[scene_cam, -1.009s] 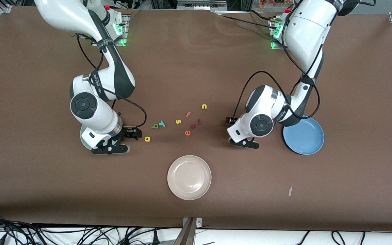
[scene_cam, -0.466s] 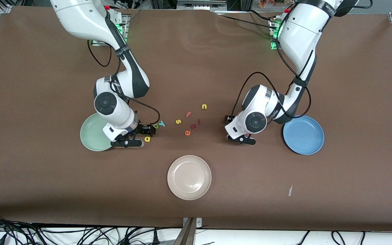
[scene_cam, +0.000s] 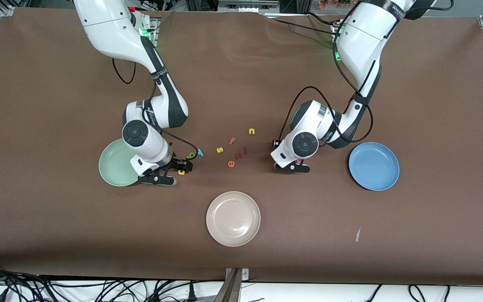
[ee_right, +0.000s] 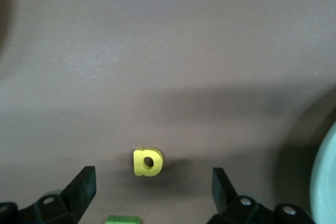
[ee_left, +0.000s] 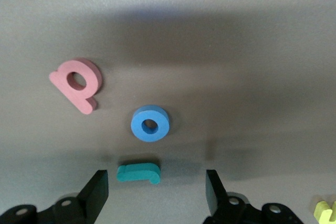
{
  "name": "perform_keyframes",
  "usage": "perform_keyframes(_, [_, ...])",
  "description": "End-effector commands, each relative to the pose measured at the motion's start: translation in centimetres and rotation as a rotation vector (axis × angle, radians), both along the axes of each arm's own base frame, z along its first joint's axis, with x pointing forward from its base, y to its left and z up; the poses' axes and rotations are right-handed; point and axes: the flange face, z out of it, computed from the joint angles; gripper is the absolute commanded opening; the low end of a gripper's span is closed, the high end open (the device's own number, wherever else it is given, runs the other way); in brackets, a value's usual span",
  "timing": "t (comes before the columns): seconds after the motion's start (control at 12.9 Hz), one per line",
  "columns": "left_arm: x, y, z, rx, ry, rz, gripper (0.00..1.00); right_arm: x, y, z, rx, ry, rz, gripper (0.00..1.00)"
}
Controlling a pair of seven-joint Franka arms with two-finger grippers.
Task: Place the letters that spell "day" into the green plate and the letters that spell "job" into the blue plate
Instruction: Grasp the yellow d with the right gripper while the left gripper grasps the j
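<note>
Both open, empty: my left end effector [ee_left: 156, 177] over teal j [ee_left: 138, 173], blue plate [scene_cam: 373, 166] at three o'clock; right end effector [ee_right: 152, 174] over yellow a [ee_right: 147, 162], green plate [scene_cam: 115, 163] at nine. I'd centre, then pinch.

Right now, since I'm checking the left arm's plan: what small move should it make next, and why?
Probably lower the left gripper and close on the teal j: it lies between its open jaws, the blue o and pink b close beside it, and the blue plate holds no letters yet.
</note>
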Motion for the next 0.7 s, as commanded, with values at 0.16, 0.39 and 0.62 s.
perform_keyframes(0.16, [-0.4, 1.3, 0.3, 0.023, -0.02, 0.016, 0.82, -0.2, 0.7, -1.9, -0.02, -0.025, -0.008, 0.98])
perform_keyframes(0.39, [-0.5, 1.3, 0.4, 0.022, -0.02, 0.01, 0.7, -0.8, 1.4, -2.5, -0.027, -0.017, 0.003, 0.93])
perform_keyframes(0.62, [0.0, 2.5, 0.2, 0.02, -0.013, 0.036, 0.72, -0.9, 1.6, -2.7, -0.029, -0.013, 0.005, 0.86])
